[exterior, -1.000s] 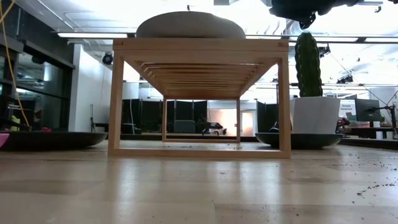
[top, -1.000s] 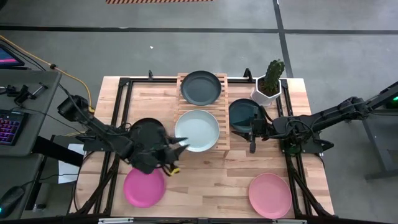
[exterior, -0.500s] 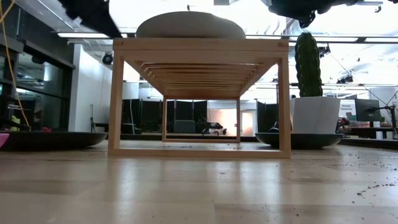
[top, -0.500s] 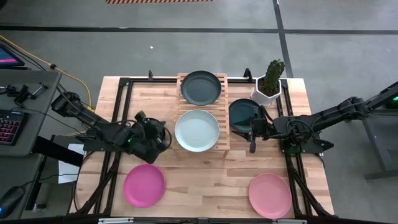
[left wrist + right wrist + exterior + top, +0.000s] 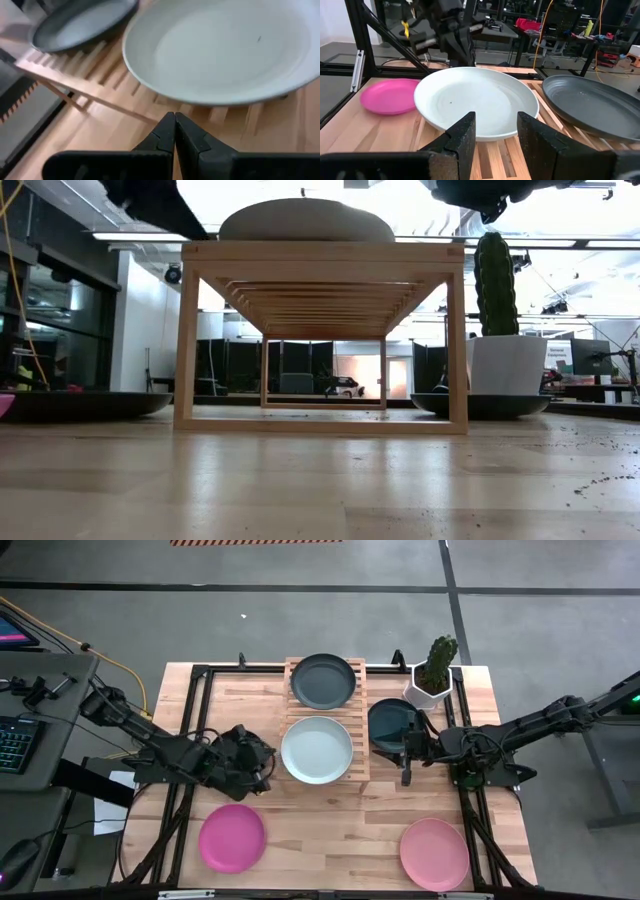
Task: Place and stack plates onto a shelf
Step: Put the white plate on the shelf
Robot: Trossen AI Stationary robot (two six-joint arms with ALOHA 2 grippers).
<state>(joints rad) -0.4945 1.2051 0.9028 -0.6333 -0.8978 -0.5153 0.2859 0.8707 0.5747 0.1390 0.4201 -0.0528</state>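
Observation:
The shelf (image 5: 325,720) carries a dark teal-grey plate (image 5: 323,680) on its far half and a pale mint plate (image 5: 317,749) on its near half, both bottom down on the slats. Another dark plate (image 5: 392,725) lies on the table to the right of the shelf. A magenta plate (image 5: 232,837) and a salmon pink plate (image 5: 435,852) lie near the front edge. My left gripper (image 5: 174,132) is shut, just left of the mint plate (image 5: 220,50), touching nothing. My right gripper (image 5: 495,132) is open, right of the shelf, with nothing between its fingers.
A white pot with a cactus (image 5: 432,670) stands at the back right. In the low view a dark plate (image 5: 85,402) lies on the table left of the shelf (image 5: 320,255); in the high view my left arm (image 5: 235,758) covers it. Black frame rails run along the table's sides.
My left gripper, open beside the mint plate's left rim a second ago, has drawn back toward the table's left edge, rolled about its own axis and shut on nothing. The mint plate lies where it was on the shelf.

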